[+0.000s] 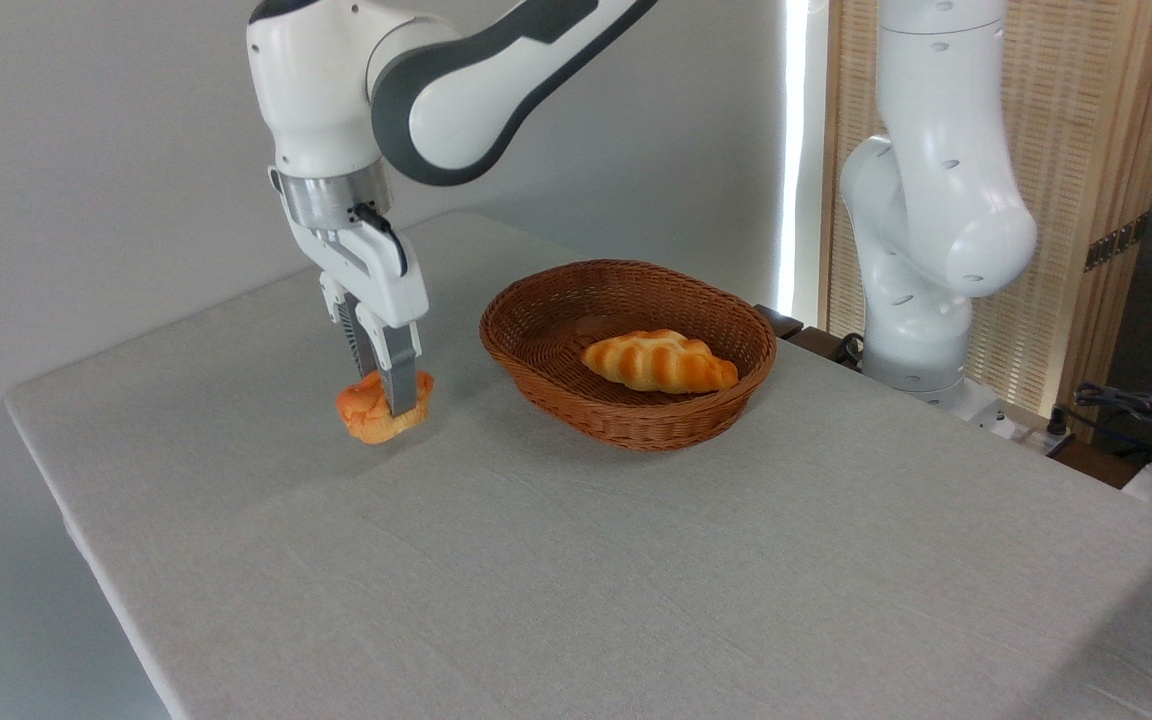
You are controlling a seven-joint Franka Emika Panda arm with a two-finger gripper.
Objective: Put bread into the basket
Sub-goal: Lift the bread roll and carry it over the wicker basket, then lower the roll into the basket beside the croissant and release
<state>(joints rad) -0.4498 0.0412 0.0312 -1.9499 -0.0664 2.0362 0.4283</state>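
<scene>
The hand [388, 400], pointing straight down, grips the orange muffin-shaped bun [382, 407] between its two fingers at the surface [576, 560], left of the oval wicker basket [626, 415] (which holds a golden braided roll [658, 361]); bun and basket stand apart.

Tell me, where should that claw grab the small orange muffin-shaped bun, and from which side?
From above, across its middle. The small orange muffin-shaped bun is round with a lumpy top, so opposite sides offer a narrow span. The gripper is doing just that: pointing straight down, fingers either side, left of the brown woven wicker basket.
</scene>
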